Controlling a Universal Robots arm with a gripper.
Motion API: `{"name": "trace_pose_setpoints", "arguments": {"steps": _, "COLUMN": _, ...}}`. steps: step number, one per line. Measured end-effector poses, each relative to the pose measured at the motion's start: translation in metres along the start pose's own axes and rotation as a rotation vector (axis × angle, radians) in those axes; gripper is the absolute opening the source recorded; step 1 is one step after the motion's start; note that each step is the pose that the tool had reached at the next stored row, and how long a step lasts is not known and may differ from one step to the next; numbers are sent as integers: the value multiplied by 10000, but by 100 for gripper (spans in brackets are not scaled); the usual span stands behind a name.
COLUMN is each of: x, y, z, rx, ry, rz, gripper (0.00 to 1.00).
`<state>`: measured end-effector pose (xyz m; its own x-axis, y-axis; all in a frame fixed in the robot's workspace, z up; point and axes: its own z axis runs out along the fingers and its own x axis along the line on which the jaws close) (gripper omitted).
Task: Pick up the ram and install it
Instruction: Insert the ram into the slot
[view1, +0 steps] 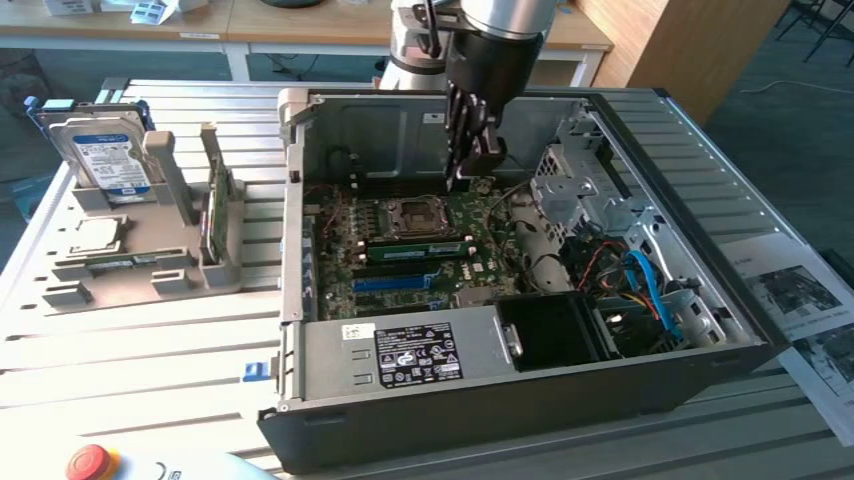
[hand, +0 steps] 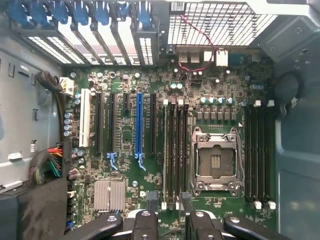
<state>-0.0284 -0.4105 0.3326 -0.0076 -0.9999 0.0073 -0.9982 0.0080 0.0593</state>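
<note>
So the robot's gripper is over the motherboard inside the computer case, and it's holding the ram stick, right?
Not quite. The gripper is over the motherboard inside the computer case, but it isn't holding the ram stick. The wrist view shows its fingers open, with nothing between them but the board below.

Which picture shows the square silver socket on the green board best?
The wrist view: it looks straight down on the processor socket, so its metal frame and middle show. The exterior view shows that socket at a slant, farther off.
</note>
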Motion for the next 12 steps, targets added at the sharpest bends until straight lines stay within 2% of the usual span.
{"name": "trace_pose_setpoints", "arguments": {"steps": 12, "x": 1, "y": -3, "z": -176, "rx": 0, "ry": 0, "rz": 0, "gripper": 31}}
